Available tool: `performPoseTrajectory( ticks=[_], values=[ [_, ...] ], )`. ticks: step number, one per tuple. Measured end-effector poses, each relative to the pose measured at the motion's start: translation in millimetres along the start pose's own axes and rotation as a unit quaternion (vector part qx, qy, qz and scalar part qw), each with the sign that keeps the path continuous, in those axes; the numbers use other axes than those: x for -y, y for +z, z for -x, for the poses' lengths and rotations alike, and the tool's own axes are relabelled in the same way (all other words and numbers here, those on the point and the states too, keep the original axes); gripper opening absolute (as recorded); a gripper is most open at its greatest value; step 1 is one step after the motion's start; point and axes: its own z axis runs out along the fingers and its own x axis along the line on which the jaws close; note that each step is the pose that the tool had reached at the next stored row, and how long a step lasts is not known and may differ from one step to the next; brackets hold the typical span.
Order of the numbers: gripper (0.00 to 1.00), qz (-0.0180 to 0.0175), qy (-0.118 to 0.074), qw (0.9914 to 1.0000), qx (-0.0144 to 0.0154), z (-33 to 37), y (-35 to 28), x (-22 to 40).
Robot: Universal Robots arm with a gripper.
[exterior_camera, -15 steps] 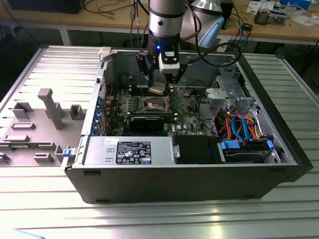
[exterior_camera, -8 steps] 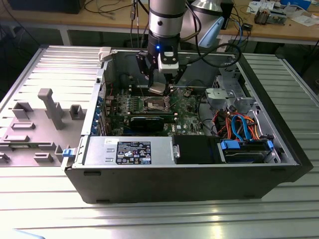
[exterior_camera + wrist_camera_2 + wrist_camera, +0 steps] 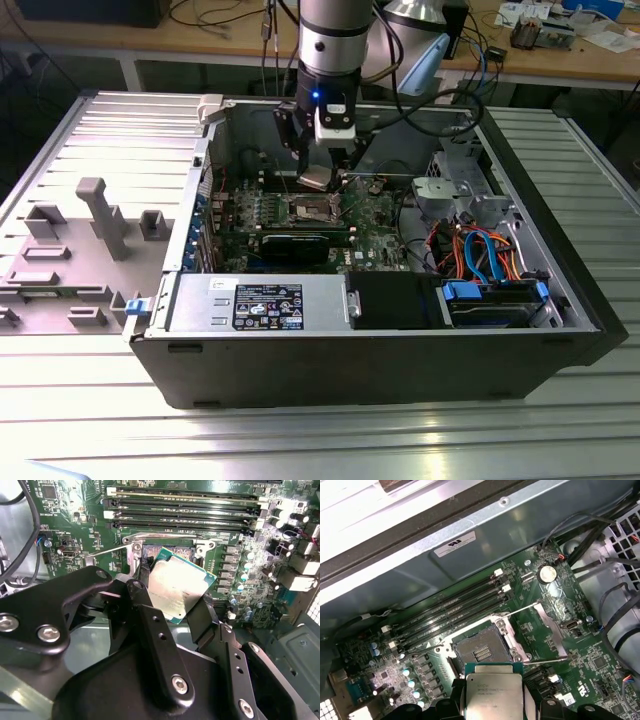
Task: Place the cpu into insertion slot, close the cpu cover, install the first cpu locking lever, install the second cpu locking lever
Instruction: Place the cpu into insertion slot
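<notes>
Jaws up front in the second wrist view: matte black bolted links, fingers (image 3: 150, 625) clamped on two opposite edges of the cpu (image 3: 177, 587). They're only as wide apart as the chip. It's a flat square with a brushed silver-grey lid and a thin green rim.

Cpu (image 3: 493, 695) hangs above the board, short of the insertion slot (image 3: 481, 650) and not seated. Slot is a square socket with a dark pin field and a shiny metal rim, and it's bare. Cpu cover (image 3: 549, 628), a bright steel frame plate, is swung open just beside the slot. Thin wire locking levers (image 3: 520, 611) are unlatched and angled away from the socket.

Long black memory slots (image 3: 455, 607) run parallel beyond the socket on the green board.

In the exterior view the arm (image 3: 330, 40) comes straight down, wrist vertical, into the open grey steel case (image 3: 350, 370). Cpu (image 3: 316, 179) sits at the tip, slightly tilted, over the slot (image 3: 312, 210). Case sits on a ribbed aluminium counter (image 3: 100, 130).
</notes>
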Motion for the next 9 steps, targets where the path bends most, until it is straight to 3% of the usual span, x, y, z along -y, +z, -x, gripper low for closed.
performPoseTrajectory(
  ticks=[4,9],
  values=[
    [0.55,0.0006,0.029,0.99956,0.0004,0.0,0.4,0.0],
    [0.55,0.0008,0.043,0.99908,0.0006,0.0,0.8,0.0]
  ],
)
